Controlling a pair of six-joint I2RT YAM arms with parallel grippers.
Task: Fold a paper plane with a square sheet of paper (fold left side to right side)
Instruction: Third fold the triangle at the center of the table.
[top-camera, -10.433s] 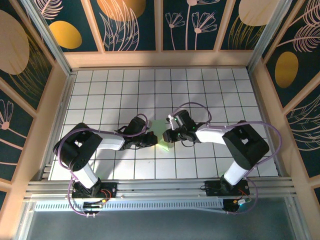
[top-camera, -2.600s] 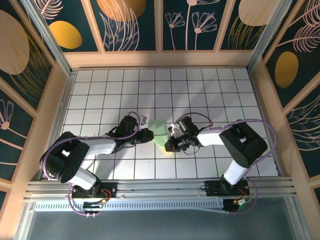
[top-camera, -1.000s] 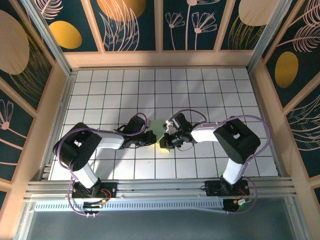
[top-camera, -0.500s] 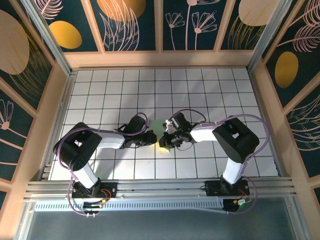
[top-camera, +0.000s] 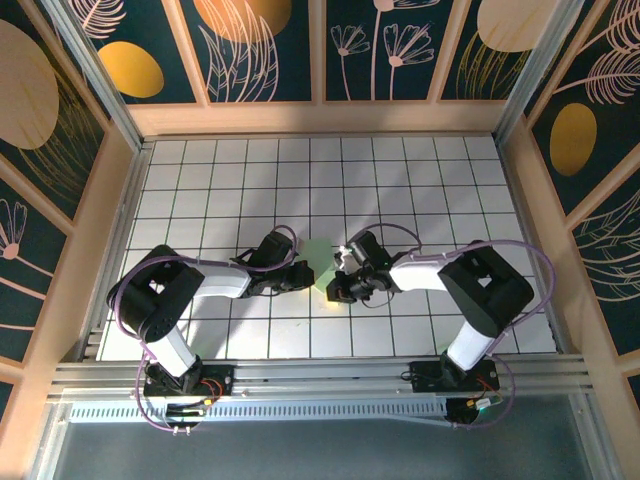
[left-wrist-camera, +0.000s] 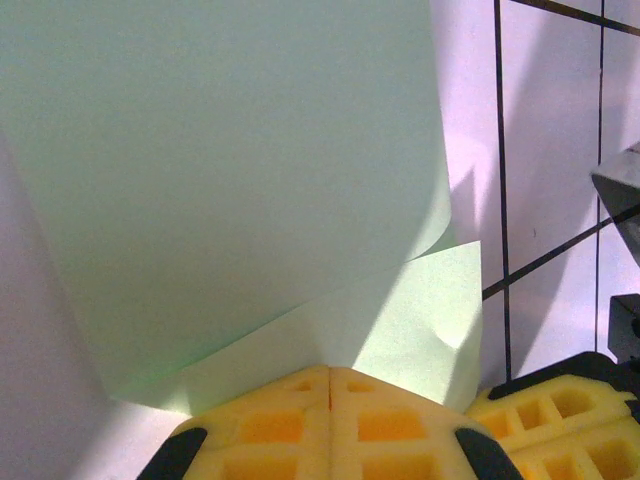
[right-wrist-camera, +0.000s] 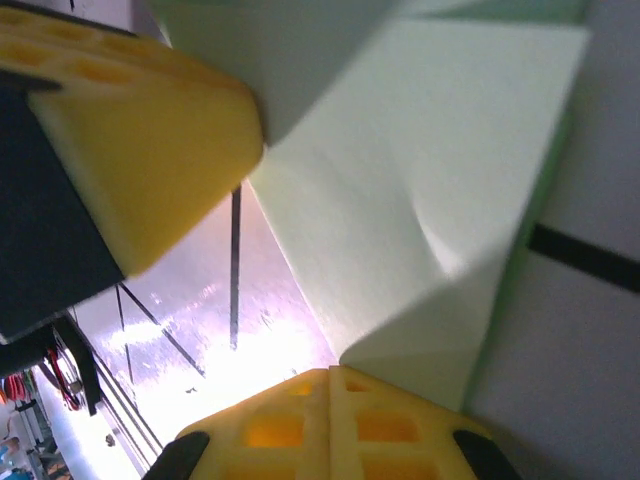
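1. Compared with half a second earlier, the right gripper (top-camera: 336, 289) sits slightly further right and its elbow has swung outward; the left gripper (top-camera: 302, 277) is unchanged.
2. The square sheet of paper (top-camera: 318, 254) lies partly folded on the table (top-camera: 200, 180) between both grippers, with one layer curling over another.
3. Both pairs of jaws are closed together, with their tips at the sheet's near edge. Whether they pinch or merely press it cannot be told.
4. Handling, as judged: thin, light, limp and easily creased. It is best taken at an edge or corner.

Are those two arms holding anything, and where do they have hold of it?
Both are at the square sheet of paper, but whether they pinch or merely press it cannot be told. The left gripper is near an edge with shut jaws; the right gripper is at the folded part close by.
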